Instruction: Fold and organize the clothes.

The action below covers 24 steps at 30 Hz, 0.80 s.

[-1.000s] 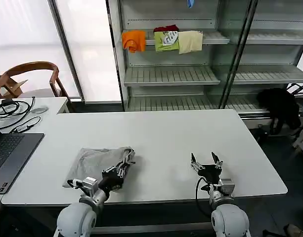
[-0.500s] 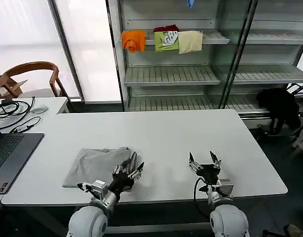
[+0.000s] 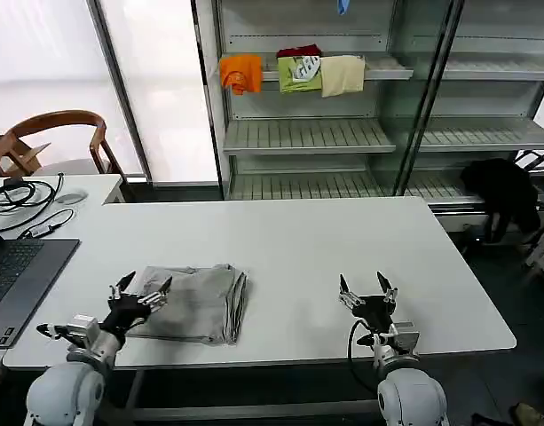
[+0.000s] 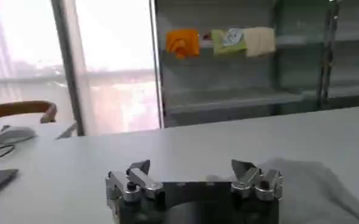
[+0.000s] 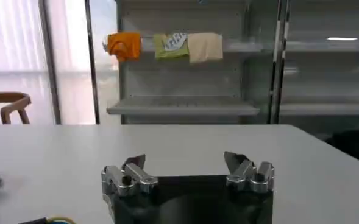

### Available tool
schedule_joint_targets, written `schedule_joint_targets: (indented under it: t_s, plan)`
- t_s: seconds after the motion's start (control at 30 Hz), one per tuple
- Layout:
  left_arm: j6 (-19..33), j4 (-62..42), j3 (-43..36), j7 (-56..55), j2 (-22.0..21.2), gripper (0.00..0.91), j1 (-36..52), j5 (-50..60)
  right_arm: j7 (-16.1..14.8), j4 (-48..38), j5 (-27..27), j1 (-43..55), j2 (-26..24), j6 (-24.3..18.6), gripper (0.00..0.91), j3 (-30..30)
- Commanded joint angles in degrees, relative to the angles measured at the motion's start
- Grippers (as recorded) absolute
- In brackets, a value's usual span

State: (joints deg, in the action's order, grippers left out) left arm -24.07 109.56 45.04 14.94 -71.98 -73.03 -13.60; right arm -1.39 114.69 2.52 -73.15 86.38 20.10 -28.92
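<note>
Swung leftward off the folded shirt (image 3: pixel 193 302), the left pincer (image 3: pixel 138 289) now hovers spread wide and empty at its left edge. Right pincer (image 3: pixel 360 288) waits over the tabletop (image 3: pixel 307 240), likewise wide and empty.

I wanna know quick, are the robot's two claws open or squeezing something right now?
Left gripper: open, holding nothing, beside the folded grey shirt.
Right gripper: open, holding nothing.

Soft matt grey cotton shirt (image 3: pixel 193 302) (creased), smooth matt white table (image 3: pixel 298 248), wooden chair (image 3: pixel 50 142)
</note>
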Motion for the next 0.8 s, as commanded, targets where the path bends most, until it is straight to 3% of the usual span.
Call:
schedule_joint_targets:
  t_s: [0.03, 0.3, 0.4, 0.5, 0.57, 0.6, 0.63, 0.7, 0.8]
  plan:
    - [0.65, -6.17, 3.76, 1.89, 2.5, 0.907, 0.43, -0.46, 0.02, 0.07, -0.15, -0.14, -0.1, 0.06, 0.907, 0.0]
    - [-0.69, -8.52, 1.41, 2.88, 1.63, 0.907, 2.27, 0.05, 0.04, 0.3, -0.92, -0.56, -0.05, 0.05, 0.907, 0.38]
    - [-2.86, -9.07, 1.35, 3.14, 1.48, 0.826, 2.71, -3.06, 0.04, 0.67, -1.81, -0.61, 0.0, 0.0, 0.907, 0.55]
    - [-4.32, -9.16, 1.44, 3.36, 1.49, 0.655, 2.47, -5.69, 0.02, 1.03, -1.86, -0.61, -0.1, 0.03, 0.907, 0.56]
    - [-5.05, -9.07, 1.44, 3.53, 1.43, 0.302, 2.13, -6.99, 0.0, 1.18, -1.86, -0.56, -0.14, 0.06, 0.907, 0.52]
    - [-5.51, -9.01, 1.45, 3.59, 1.39, 0.302, 2.08, -7.55, 0.03, 1.17, -1.85, -0.55, -0.14, 0.08, 0.907, 0.55]
    - [-5.86, -8.9, 1.43, 3.6, 1.32, 0.101, 1.92, -8.04, 0.05, 1.17, -1.85, -0.52, -0.14, 0.11, 0.907, 0.56]
    - [-6.3, -8.51, 1.42, 3.71, 0.96, 0.02, 1.77, -8.92, 0.09, 1.08, -1.86, -0.43, -0.08, 0.18, 0.907, 0.61]
    - [-6.86, -7.87, 1.48, 4.03, 0.66, 0.02, 1.63, -10.41, 0.24, 1.03, -1.83, -0.24, -0.07, 0.59, 0.907, 0.69]
